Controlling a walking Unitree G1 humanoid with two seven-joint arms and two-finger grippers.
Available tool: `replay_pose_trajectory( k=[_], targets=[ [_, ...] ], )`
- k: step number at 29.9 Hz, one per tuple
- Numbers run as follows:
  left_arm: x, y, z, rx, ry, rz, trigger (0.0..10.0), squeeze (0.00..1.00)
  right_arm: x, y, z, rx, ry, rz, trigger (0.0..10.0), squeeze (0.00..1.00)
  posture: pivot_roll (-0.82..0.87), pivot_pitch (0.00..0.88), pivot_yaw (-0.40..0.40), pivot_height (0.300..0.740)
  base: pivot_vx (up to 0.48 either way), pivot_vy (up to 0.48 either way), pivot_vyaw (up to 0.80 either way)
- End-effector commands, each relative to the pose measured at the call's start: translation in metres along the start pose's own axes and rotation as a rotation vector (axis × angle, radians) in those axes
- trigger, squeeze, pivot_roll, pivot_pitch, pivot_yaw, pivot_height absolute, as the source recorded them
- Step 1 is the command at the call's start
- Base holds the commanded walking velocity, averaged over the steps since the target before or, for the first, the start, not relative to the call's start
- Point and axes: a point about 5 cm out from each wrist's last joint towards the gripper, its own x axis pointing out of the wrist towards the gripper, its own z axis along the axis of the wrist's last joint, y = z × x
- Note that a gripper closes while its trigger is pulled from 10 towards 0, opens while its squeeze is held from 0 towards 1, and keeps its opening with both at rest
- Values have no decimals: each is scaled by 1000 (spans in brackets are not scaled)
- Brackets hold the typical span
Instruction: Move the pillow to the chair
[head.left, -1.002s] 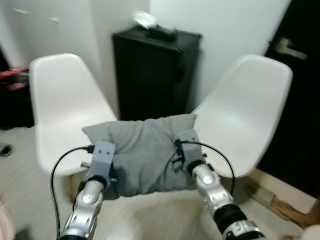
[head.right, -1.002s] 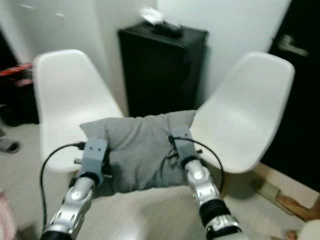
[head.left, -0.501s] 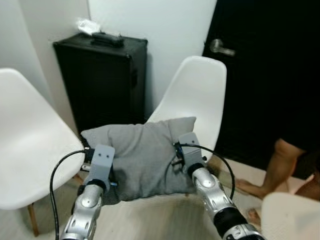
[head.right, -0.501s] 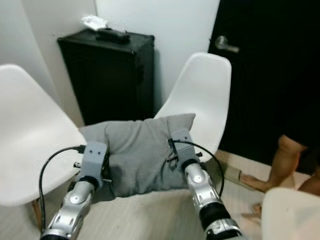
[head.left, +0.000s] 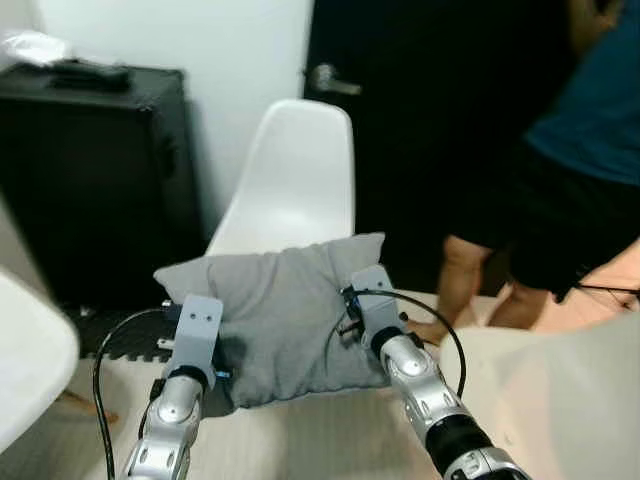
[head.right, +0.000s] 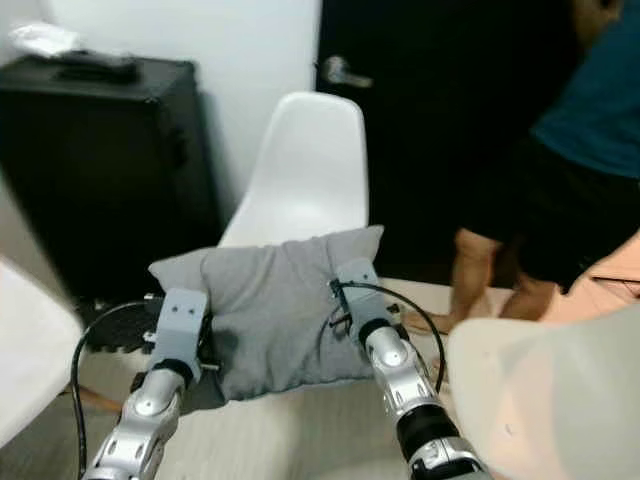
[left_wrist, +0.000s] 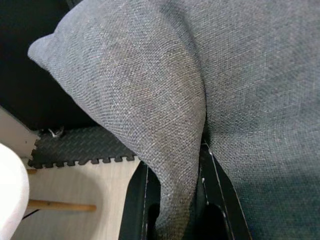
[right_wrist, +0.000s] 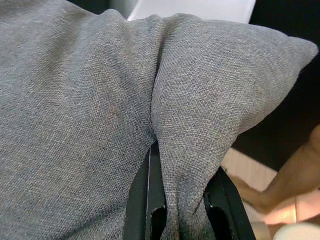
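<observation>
**Pillow in the air, chair ahead, drop not done**

Left gripper (left_wrist: 172, 200): black fingers (left_wrist: 137, 200) pinch a fold of grey fabric at the pillow's edge, closed on it. Right gripper (right_wrist: 177, 200): same story, fingers (right_wrist: 140, 195) clamp a ridge of cloth on the opposite edge. Both pinches look shallow, cloth bunched between the fingers rather than the pillow's bulk.

The pillow (head.left: 275, 305) hangs between the two silver arms, in front of the robot, off any surface. Grey woven cover, soft, creased where gripped, corners pointed, middle sagging a little. It will flex on release, no rigid edges.

Progress, as a judgement: pickup done, carry underway, placement left. The white chair (head.left: 295, 180) stands just beyond the pillow, seat partly hidden behind it; the pillow is not touching it as far as can be told. Left to do: close in, lower onto the seat, let go with both.

Around: black case (head.left: 95, 170) to the left of the chair, dark door (head.left: 420, 110) behind it, a person (head.left: 560, 170) standing at right near the door, another white chair's edge (head.left: 30, 355) at far left.
</observation>
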Motion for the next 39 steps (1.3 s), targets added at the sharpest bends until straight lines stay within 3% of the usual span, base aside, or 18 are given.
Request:
replay_pose_trajectory(
  k=[1, 5, 10, 12, 17, 23, 39],
  targets=[
    [2, -6, 16, -18, -75, -18, 10000, 0, 2, 7, 6, -37, -17, 51, 10000, 0, 73, 0, -89, 721, 0, 0, -800],
    [5, -1, 22, -35, -104, 20, 10000, 0, 0, 15, 1, -43, 8, 145, 10000, 0, 74, 0, -91, 721, 0, 0, -200],
    [5, -1, 26, -51, -132, 9, 10000, 0, -1, 20, 0, -77, 4, 167, 10000, 0, 76, 0, -95, 721, 146, 0, 0],
    [4, 1, 29, -101, -137, 19, 10000, 0, -2, 24, -1, -91, -3, 173, 10000, 0, 73, 0, -89, 721, 364, 0, 0],
    [3, 0, 32, -72, -149, 9, 10000, 0, -3, 30, -4, -56, 4, 188, 10000, 0, 77, 0, -83, 721, 436, 0, 0],
    [0, -6, 31, -27, -161, -36, 10000, 0, -2, 29, -1, -56, -7, 174, 10000, 0, 83, 0, -81, 721, 454, 0, 0],
    [-1, -5, 31, -47, -151, -31, 10000, 0, -2, 28, 0, -53, -18, 166, 10000, 0, 86, 0, -81, 721, 453, 0, 0]
  ],
)
